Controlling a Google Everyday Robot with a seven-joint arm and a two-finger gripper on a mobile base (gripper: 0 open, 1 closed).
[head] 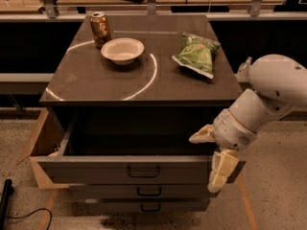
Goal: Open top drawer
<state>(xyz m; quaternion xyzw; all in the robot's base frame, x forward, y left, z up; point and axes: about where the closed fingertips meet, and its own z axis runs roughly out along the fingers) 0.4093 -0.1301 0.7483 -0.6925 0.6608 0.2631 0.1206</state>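
The top drawer [144,169] stands pulled out from under the dark cabinet top [96,85]. Its grey front panel carries a small black loop handle [143,170], and its inside is dark and plain. My gripper [203,163] is at the right end of the drawer front. It is open and empty, with one cream finger [202,134] over the drawer's right rim and the other finger [221,169] hanging down in front of the panel. The white arm [268,95] reaches in from the right.
Two narrower grey drawers [144,191] sit shut below. On the cabinet top are a soda can [100,29], a white bowl [123,50] and a green chip bag [197,54]. A cardboard box [42,138] stands at the left, and a black cable [5,200] lies on the floor.
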